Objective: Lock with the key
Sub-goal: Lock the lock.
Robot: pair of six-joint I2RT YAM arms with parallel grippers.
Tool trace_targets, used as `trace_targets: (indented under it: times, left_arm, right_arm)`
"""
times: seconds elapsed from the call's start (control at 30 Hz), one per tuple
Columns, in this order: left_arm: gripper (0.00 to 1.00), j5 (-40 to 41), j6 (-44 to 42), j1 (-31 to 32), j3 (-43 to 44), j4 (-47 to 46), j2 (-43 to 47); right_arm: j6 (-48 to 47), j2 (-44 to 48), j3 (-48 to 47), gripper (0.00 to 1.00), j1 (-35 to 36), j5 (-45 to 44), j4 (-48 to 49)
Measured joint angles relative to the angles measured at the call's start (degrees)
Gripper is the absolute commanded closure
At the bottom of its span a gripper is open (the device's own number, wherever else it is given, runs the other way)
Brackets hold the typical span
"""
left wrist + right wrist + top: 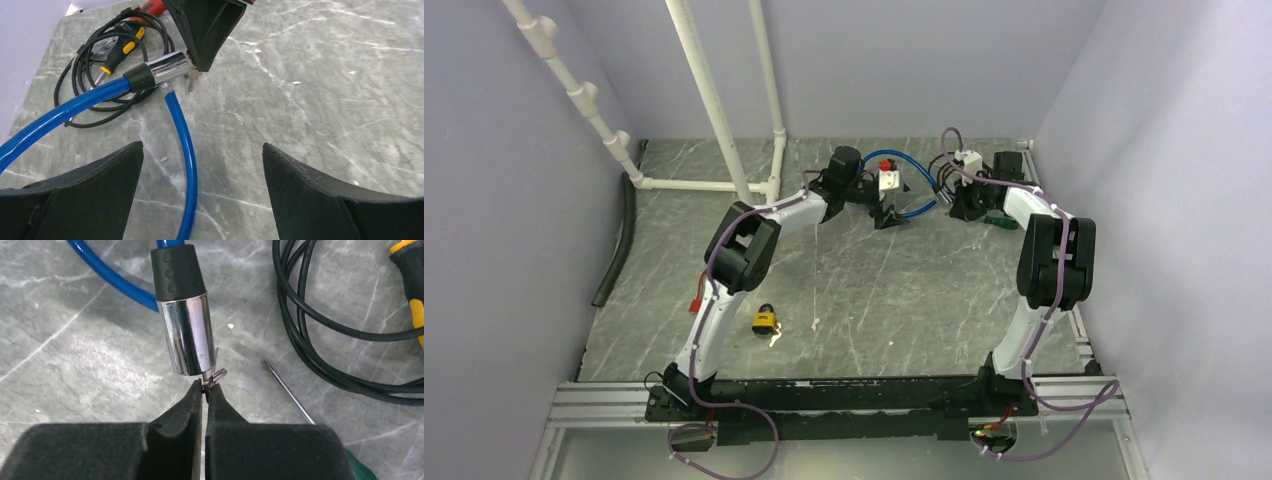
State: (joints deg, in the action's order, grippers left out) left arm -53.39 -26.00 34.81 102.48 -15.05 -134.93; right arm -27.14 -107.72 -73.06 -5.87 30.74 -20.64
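A blue cable lock (185, 150) is held up above the grey marble table, its chrome cylinder (187, 332) capped by a black collar. A small key (212, 377) on a ring sticks into the cylinder's end. My right gripper (205, 387) is shut on that key; in the left wrist view it appears as a black wedge (200, 30) at the cylinder (167, 67). The cable's metal tip (166, 89) meets the cylinder's side. My left gripper (202, 150) hovers open over the blue cable, touching nothing. From above, both grippers (890, 218) (959, 205) sit at the far middle.
A coiled black cord (310, 340) and a yellow-black screwdriver (120, 52) lie beside the lock, with a thin metal shaft (290, 392) nearby. A yellow padlock (765, 321) rests near the left arm. White pipes (714, 110) and a black hose (619, 240) stand far left.
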Motion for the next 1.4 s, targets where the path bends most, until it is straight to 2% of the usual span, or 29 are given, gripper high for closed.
trace_targets:
  times: [0.3,0.37,0.73,0.9,1.13,1.4]
  left_arm:
    - [0.17,3.9,-4.1,-0.1,9.6,7.0,-8.2]
    - [0.21,5.2,-4.9,-0.2,11.6,9.0,-10.1]
    - [0.72,8.0,-6.0,0.4,12.9,17.6,-11.9]
    - [1.00,8.9,-6.0,0.8,11.5,20.0,-10.2]
    - [1.00,9.3,0.4,2.1,5.7,23.5,-4.9]
    - [1.00,9.0,15.9,2.5,3.6,25.6,-2.7]
  right_arm:
    - [3.7,-2.8,-3.9,1.00,0.1,1.6,-2.4]
    - [4.5,-3.4,-4.5,1.00,0.1,2.7,-3.2]
    - [7.9,-5.0,-6.7,1.00,0.1,8.3,-5.3]
    - [8.3,-5.4,-7.5,1.00,0.0,9.2,-7.7]
    - [8.0,-5.3,-7.2,1.00,0.2,9.5,-10.2]
    - [7.6,1.3,1.0,1.00,2.8,4.1,-6.0]
